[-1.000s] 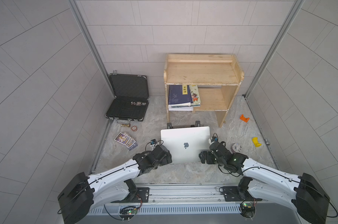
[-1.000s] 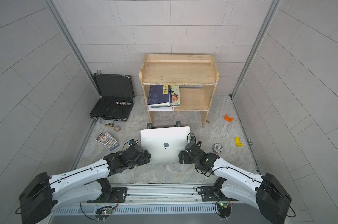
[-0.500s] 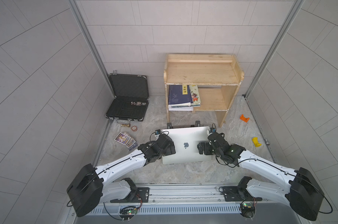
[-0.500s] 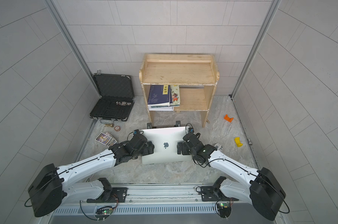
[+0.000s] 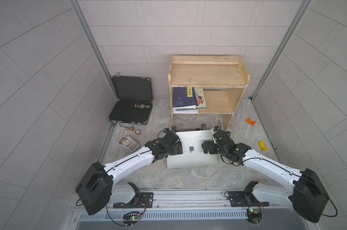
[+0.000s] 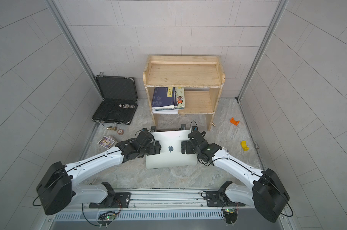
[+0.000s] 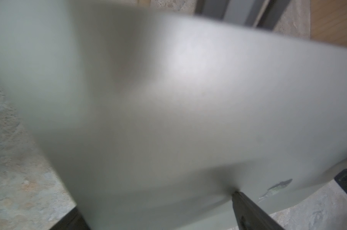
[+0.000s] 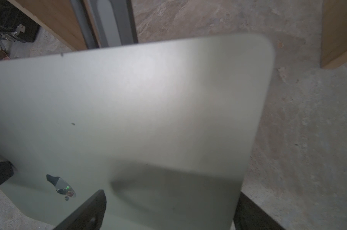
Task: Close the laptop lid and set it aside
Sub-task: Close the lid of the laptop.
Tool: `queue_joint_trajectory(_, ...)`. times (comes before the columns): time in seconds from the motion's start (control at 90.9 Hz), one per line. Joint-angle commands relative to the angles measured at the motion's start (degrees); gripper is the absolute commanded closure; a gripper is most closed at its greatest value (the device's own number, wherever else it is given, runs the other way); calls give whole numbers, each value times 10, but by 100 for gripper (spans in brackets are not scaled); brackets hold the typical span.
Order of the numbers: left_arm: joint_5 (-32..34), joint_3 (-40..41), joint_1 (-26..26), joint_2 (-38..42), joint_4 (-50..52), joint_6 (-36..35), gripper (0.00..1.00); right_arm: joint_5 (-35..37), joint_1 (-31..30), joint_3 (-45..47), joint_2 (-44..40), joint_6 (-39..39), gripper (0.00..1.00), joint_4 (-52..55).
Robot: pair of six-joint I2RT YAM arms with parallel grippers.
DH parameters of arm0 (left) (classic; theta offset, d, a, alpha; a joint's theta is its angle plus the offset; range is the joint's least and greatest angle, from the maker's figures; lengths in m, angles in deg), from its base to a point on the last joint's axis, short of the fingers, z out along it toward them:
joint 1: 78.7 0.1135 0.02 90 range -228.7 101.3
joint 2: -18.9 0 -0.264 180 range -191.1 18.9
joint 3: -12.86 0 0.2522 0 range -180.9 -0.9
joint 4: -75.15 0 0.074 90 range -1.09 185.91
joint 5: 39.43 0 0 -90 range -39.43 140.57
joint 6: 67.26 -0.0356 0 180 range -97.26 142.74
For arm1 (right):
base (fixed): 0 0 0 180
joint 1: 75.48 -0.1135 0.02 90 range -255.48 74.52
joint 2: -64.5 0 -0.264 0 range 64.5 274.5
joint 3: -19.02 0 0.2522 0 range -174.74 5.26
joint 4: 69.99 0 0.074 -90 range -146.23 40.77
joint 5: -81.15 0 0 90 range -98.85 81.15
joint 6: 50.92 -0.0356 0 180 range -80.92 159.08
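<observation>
The laptop lid (image 5: pixel 191 159) (image 6: pixel 169 159) lies in the middle of the floor with its silver face and apple logo (image 5: pixel 191 148) turned up in both top views. It hides the rest of the laptop. My left gripper (image 5: pixel 176 148) (image 6: pixel 155 148) reaches over the lid left of the logo and is open. In the left wrist view one finger (image 7: pixel 248 211) touches the lid (image 7: pixel 188 99), and the other shows past its edge. My right gripper (image 5: pixel 207 147) (image 6: pixel 185 147) is open over the lid right of the logo. Its fingers (image 8: pixel 89 209) stand wide apart across the lid's side edge (image 8: pixel 128 109).
Just behind the laptop stands a wooden shelf (image 5: pixel 206 77) holding books (image 5: pixel 185 97). An open black briefcase (image 5: pixel 130 111) sits at the back left, with cards (image 5: pixel 127 142) on the floor near it. To the right lie an orange piece (image 5: pixel 250 121) and a yellow piece (image 5: pixel 263 145).
Both grippers have moved from beside the lid's near corners forward and inward over its face, toward the logo. The lid looks much the same.
</observation>
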Motion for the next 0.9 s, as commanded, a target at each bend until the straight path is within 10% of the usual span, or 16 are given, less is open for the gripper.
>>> queue_joint_trajectory(0.0,4,-24,6,-16,-22,-17,0,-17,-1,-27,9,16,0,-15)
queue_joint_trajectory(0.891,-20,-88,6,-16,-23,-42,0,-52,-1,-100,47,34,0,-12)
